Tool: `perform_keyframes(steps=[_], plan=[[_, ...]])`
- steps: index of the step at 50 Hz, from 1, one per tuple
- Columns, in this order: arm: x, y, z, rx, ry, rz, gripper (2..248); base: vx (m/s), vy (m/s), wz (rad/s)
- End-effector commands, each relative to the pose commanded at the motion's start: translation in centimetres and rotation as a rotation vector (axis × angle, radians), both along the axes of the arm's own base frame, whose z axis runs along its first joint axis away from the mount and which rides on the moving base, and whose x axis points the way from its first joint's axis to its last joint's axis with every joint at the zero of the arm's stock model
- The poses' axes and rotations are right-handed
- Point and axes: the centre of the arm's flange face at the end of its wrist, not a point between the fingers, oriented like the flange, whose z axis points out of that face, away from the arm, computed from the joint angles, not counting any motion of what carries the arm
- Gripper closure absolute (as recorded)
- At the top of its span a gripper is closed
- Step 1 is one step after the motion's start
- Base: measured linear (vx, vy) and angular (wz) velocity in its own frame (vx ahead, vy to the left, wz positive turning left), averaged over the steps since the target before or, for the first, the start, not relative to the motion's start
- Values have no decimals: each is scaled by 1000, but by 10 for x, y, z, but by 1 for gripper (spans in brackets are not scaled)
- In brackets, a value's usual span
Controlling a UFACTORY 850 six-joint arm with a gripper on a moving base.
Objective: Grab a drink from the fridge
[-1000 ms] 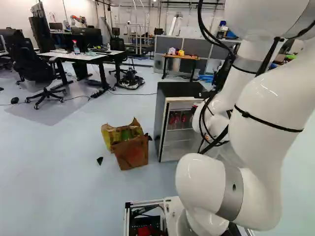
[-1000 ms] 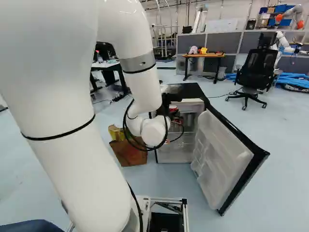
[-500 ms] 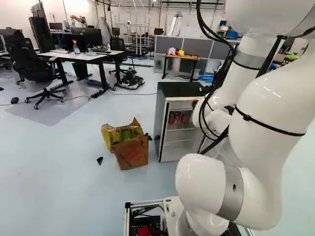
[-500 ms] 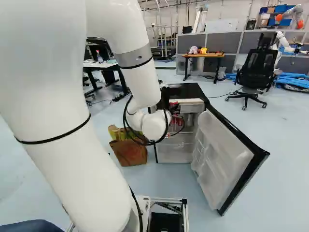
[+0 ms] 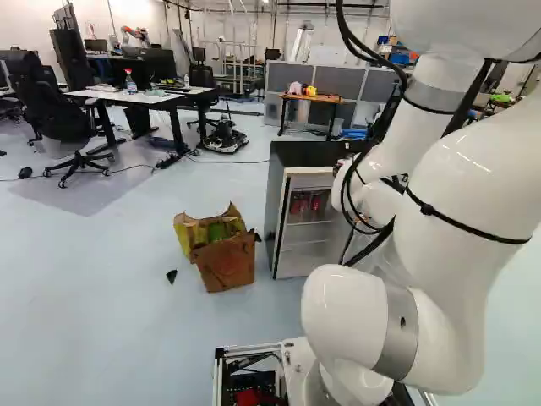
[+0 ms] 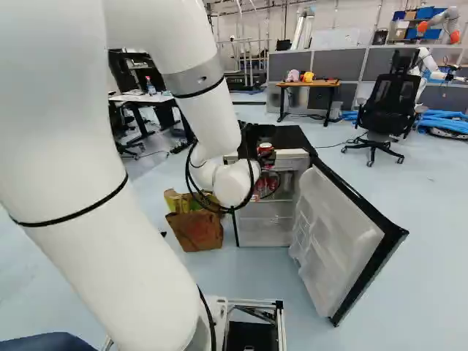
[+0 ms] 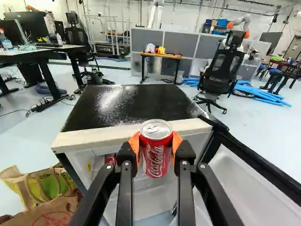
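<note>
Firmly, a shiny red metal cylinder-shaped can (image 7: 156, 155) between the hand's (image 7: 156, 149) orange pads (image 7: 176, 143).

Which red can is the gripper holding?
The can gripped from both sides by the orange pads, its lid showing against the front edge of the fridge top. The other red cans are inside the fridge, out of the grip.

Glossy white with bulbous joints, the robot arm (image 5: 473, 169) wears a silver-grey collar (image 5: 396, 331) between 4 and 5 o'clock in the left base view, a thin black strap (image 5: 465, 225) at 3 o'clock, and looping black cables (image 5: 372, 247). Its black gripper (image 6: 265, 152) carries bright screw heads (image 7: 184, 163) and ridged orange pads (image 7: 134, 144).
</note>
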Motion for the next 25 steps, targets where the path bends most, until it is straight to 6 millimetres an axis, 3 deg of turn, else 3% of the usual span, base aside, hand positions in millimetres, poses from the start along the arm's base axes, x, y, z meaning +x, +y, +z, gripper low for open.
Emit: perform_keyframes(steps=[25], plan=[[14, 0, 23, -5, -42, -28, 159, 0, 0, 0]])
